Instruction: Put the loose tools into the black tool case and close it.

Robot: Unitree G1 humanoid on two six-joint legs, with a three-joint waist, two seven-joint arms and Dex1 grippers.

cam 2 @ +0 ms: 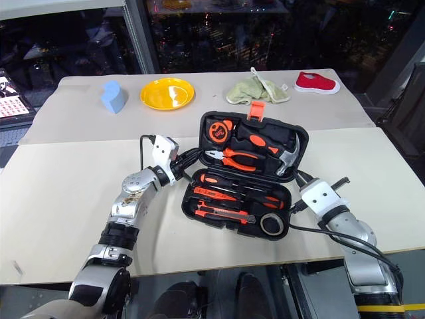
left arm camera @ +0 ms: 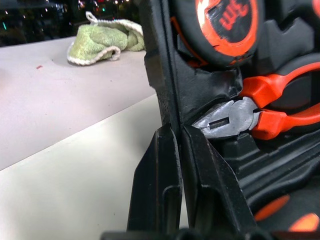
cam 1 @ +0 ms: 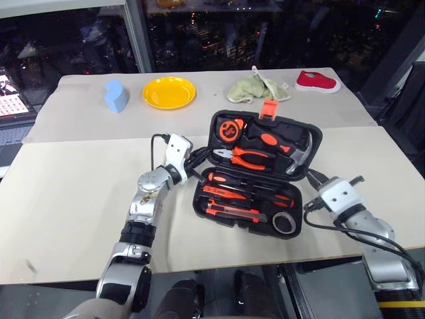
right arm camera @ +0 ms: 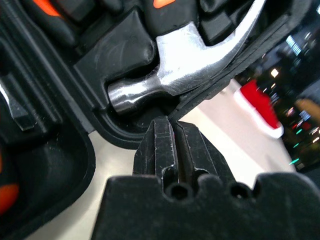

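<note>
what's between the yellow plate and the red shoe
A crumpled green cloth lies between the plate and the shoe, seen in both eye views.

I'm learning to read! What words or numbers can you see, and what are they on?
"3m": on the round orange tape measure in the black tool case, seen upside down.
Laptop screen past the table's far left: too small to read.
Nothing else readable.
</note>
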